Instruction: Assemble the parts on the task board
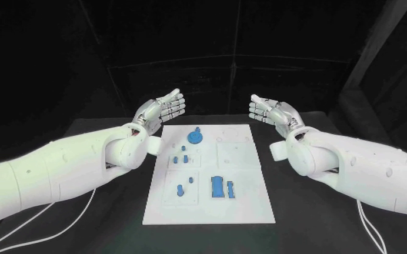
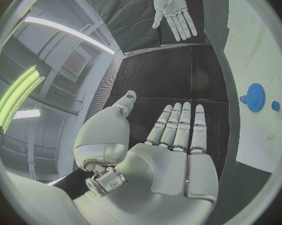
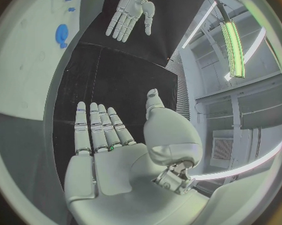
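Observation:
The white task board [image 1: 246, 207] lies in the middle of the black table. Several blue parts sit on it: a round gear [image 1: 196, 136] near its far end, small pegs [image 1: 180, 160] in the middle, and a long block [image 1: 218, 186] with a narrow bar [image 1: 230, 189] nearer me. My left hand [image 1: 161, 109] hovers beyond the board's far left corner, thumb up, fingers spread and empty. My right hand [image 1: 273, 110] mirrors it past the far right corner, also empty. The left wrist view shows the flat left hand [image 2: 172, 150], the gear [image 2: 255, 97] and the right hand [image 2: 173, 9].
Bare black tabletop [image 1: 102, 219] surrounds the board on both sides. White cables [image 1: 370, 230] trail from both arms near the front edge. In the right wrist view the right hand [image 3: 109, 150] is flat, with the gear [image 3: 62, 35] and left hand [image 3: 129, 11] beyond.

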